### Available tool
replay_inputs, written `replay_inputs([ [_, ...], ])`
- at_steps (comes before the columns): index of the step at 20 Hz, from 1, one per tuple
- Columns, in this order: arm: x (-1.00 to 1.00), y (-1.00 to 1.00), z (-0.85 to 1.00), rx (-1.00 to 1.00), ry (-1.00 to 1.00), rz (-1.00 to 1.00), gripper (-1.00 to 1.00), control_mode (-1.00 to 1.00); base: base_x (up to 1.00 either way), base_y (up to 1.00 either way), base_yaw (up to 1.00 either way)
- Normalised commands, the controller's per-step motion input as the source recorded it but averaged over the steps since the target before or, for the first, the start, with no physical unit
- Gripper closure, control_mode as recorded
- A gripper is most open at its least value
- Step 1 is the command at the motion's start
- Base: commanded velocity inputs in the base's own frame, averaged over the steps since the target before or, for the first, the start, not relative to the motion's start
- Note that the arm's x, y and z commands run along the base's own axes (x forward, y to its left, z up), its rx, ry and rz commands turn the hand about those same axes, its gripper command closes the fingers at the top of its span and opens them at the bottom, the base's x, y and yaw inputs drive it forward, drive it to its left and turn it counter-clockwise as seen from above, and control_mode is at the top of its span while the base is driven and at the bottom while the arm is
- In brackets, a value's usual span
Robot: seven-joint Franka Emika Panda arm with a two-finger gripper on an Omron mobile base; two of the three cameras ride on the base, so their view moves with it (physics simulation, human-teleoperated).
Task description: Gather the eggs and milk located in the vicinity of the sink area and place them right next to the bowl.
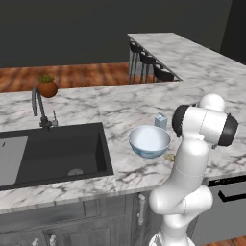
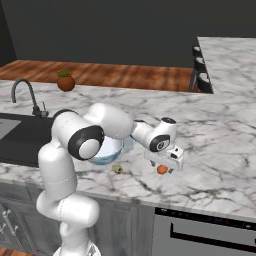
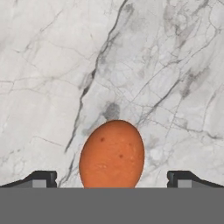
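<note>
The pale blue bowl [image 1: 149, 141] [image 2: 107, 150] stands on the marble counter right of the black sink [image 1: 53, 149]. The small milk carton [image 1: 161, 121] is upright just behind the bowl. A tiny yellowish-tan egg lump [image 1: 169, 156] [image 2: 117, 169] lies beside the bowl's front edge. Further right, my gripper [image 2: 165, 169] [image 3: 112, 179] hangs low over the counter, open. An orange-brown oval object [image 2: 162, 170] [image 3: 112, 155] lies on the marble between its spread fingertips, which are apart from it on both sides.
A dark curved faucet [image 1: 38, 105] stands at the sink's back edge. A terracotta plant pot [image 1: 47, 88] [image 2: 65, 81] sits at the far rim. Black bar stools [image 1: 149, 60] line the side counter. Bare marble [image 2: 220, 150] stretches right of the gripper.
</note>
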Motion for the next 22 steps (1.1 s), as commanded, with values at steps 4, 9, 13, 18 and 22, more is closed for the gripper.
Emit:
replay_inputs([
  [4,0.14,-0.10,-0.01,0.00,0.00,0.00,-1.00,-1.00,0.00,0.00,0.00],
  [9,-0.01,-0.01,-0.03,0.00,0.00,-0.02,-1.00,-1.00,0.00,0.00,0.00],
  [13,-0.14,0.00,-0.04,0.00,0.01,-0.08,-1.00,-1.00,0.00,0.00,0.00],
  [18,-0.15,0.08,-0.02,0.00,0.05,-0.12,-1.00,-1.00,0.00,0.00,0.00],
  [22,0.01,0.25,-0.05,-0.01,0.01,-0.10,-1.00,-1.00,0.00,0.00,0.00],
])
